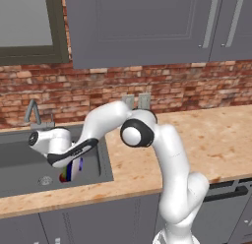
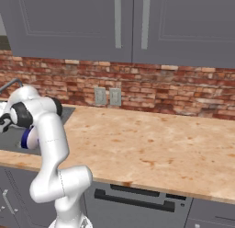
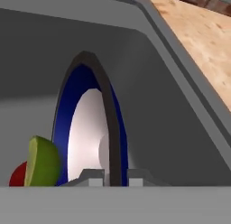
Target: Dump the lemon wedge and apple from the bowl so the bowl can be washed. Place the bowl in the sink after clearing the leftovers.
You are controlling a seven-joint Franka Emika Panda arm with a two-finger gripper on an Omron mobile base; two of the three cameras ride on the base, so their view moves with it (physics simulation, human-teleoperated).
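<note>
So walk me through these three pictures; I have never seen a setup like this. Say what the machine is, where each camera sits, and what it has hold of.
The machine is a white robot arm standing at a kitchen counter. Two pictures come from cameras behind the arm, one to its left and one to its right. The third comes from a camera on its hand, looking along the gripper.

The arm is reaching down into the dark grey sink, beside the faucet. The gripper is shut on the rim of a blue and white bowl, holding it tipped on edge inside the sink. In the hand view a lemon wedge and a red apple sit beside the bowl.
</note>
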